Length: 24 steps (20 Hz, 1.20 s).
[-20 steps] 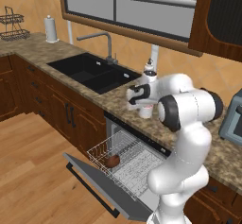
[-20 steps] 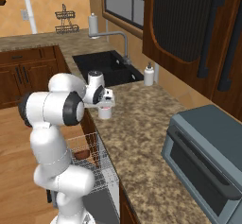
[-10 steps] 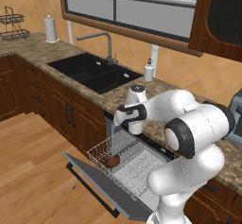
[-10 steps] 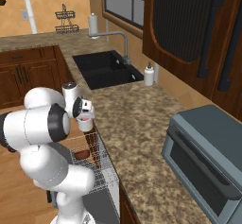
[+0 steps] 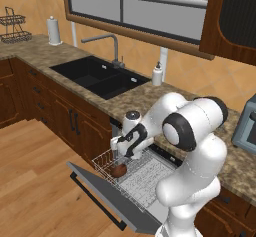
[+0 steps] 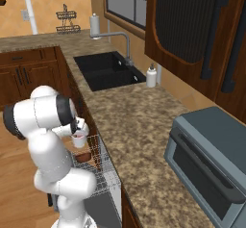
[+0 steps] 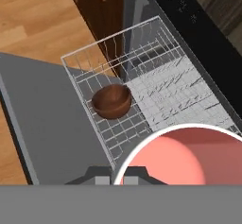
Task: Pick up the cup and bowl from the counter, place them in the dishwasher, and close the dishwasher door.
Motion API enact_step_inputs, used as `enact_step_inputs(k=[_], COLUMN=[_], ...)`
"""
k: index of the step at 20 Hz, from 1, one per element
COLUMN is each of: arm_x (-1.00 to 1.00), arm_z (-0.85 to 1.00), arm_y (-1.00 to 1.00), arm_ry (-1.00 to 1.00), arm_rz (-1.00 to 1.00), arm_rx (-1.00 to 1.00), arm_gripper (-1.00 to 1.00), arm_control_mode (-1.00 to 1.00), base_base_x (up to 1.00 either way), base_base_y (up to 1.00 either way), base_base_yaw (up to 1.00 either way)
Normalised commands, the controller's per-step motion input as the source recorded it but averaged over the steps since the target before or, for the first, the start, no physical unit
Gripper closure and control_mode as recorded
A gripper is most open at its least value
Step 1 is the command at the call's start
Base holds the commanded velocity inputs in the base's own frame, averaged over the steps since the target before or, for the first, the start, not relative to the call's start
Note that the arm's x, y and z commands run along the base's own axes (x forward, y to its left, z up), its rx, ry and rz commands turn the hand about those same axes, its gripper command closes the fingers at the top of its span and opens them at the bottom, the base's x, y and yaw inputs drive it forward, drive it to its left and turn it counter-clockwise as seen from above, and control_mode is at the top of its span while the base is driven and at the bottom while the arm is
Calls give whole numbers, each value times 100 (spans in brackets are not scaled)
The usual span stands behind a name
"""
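Gripping cup (image 6: 79,139), tool (image 5: 121,151) above rack; bowl (image 7: 112,100) inside; no writing legible.

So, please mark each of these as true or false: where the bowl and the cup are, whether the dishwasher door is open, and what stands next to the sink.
1. The bowl lies in the dishwasher's white wire rack. True.
2. The cup stands on the counter. False: the end effector holds it above the rack.
3. The dishwasher door is closed. False: it hangs open, folded down.
4. A white soap dispenser stands on the counter beside the sink. True.
5. The cup is red-pink inside. True.
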Motion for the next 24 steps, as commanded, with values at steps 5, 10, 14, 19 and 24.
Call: enact_step_inputs(k=[5,10,14,19,24], arm_x=[3,18,9,7,26], arm_z=[-85,-67,-55,-54,-51], arm_y=[46,9,6,3,-2], arm_ry=[0,0,0,0,0], arm_rz=[-16,-23,-22,-14,0], arm_rx=[0,0,0,0,0], arm_gripper=[100,100,100,100,100], arm_control_mode=[-100,-100,-100,-100,-100], base_base_x=[0,0,0,0,0], base_base_y=[0,0,0,0,0], base_base_yaw=[0,0,0,0,0])
